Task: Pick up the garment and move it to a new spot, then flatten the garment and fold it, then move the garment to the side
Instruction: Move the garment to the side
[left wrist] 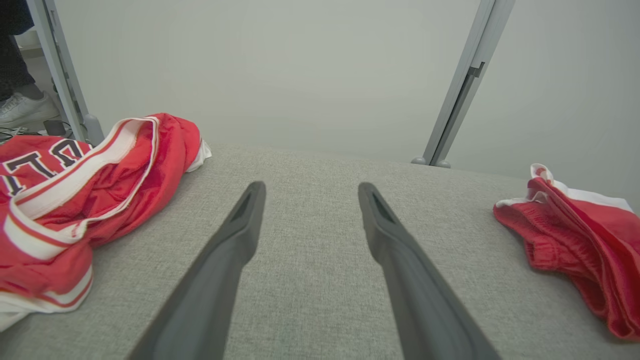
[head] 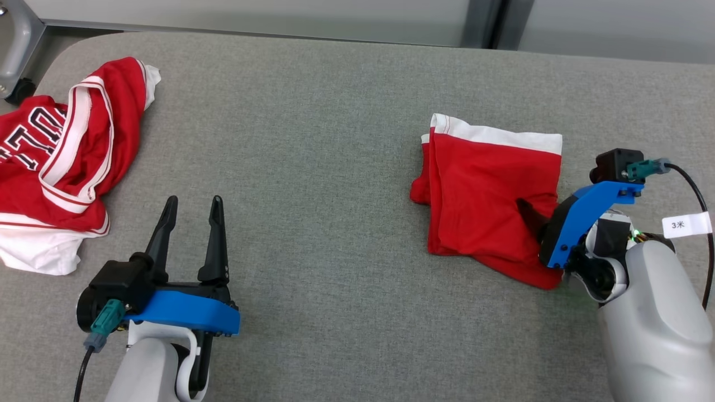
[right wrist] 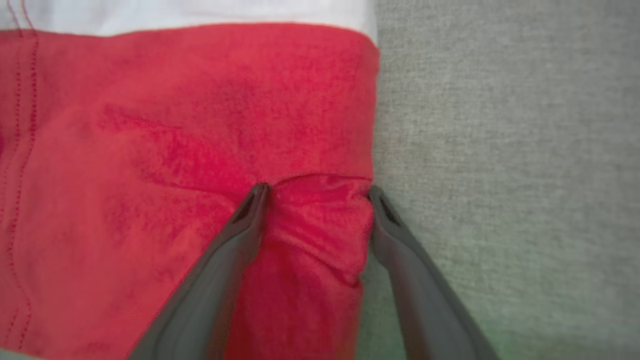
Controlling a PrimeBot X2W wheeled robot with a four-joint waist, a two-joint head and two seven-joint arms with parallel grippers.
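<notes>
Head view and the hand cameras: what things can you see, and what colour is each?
Folded garment: one, red with white band, table's right side.
Crumpled jersey: one, red and white, table's left side.
Table: one, grey, under both.
Frame posts: two, grey, behind the table.
Shoe: one, white, floor beyond the jersey.
Cable tag: one, white, by right arm.
Left gripper: one, black fingers, open over bare table.
Right gripper: one, black fingers, open, tips at the folded garment's edge.

Notes jersey (head: 56,162) cropped at head view's left edge, lettering incomplete; finds right gripper (head: 530,215) fingers largely hidden behind own blue mount (head: 584,220); records shorts (left wrist: 575,240) cropped at left wrist view's right edge.
</notes>
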